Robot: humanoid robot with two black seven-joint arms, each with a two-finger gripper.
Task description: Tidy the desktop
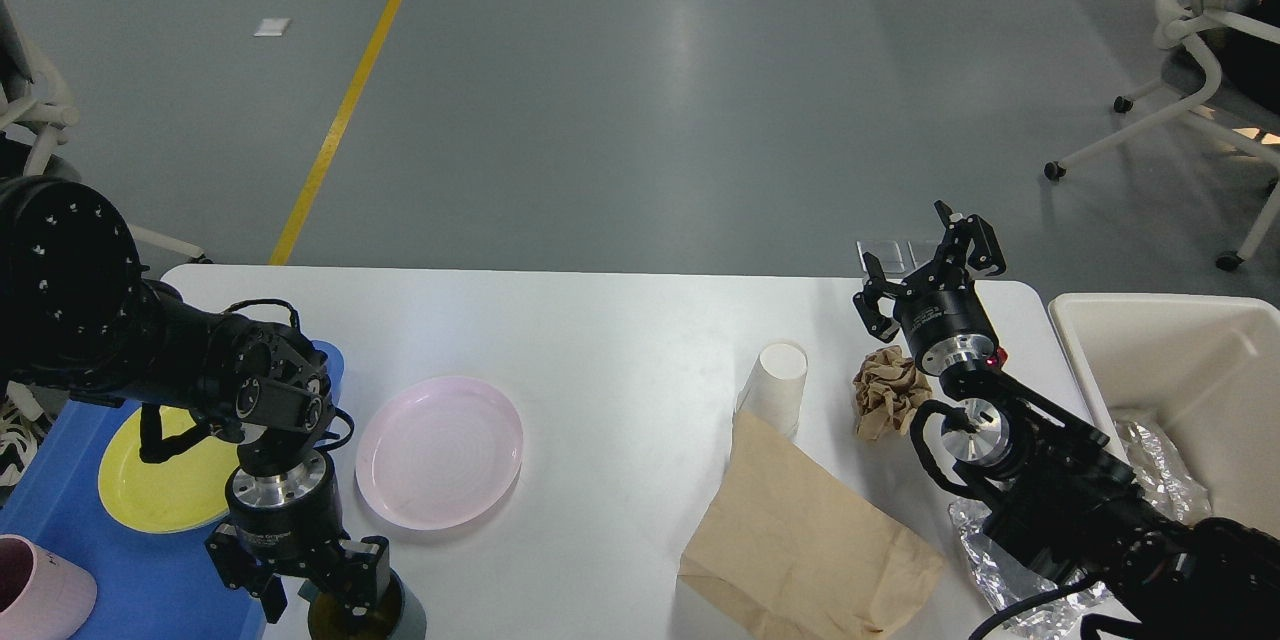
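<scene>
At the near edge of the large white rounded-corner tabletop (620, 320), the left gripper (305, 575) points down with its fingers spread around a dark round cup-like object (365, 615) cut off by the frame; whether they touch it cannot be told. Just left, a blue plastic tray (60, 510) overhangs the tabletop's left side, carrying a flat yellow plate (165, 480) and a pale pink mug (40, 595) at the corner. A round pale pink plate (440, 450) lies just right of the tray, with bare tabletop around it. Toward the near right, a flat brown paper bag (810, 540) reaches the front edge, and crinkled silver foil (1000, 570) lies beside it under the right arm. Farther back, a white paper cup (775, 385) touches the bag's top corner, with a crumpled brown paper ball (885, 390) near it. The right gripper (925, 265) hovers over the far right corner, fingers open and empty. A cream-white rectangular bin (1180, 370) stands beyond the right edge. The middle and far left of the tabletop are unoccupied.
</scene>
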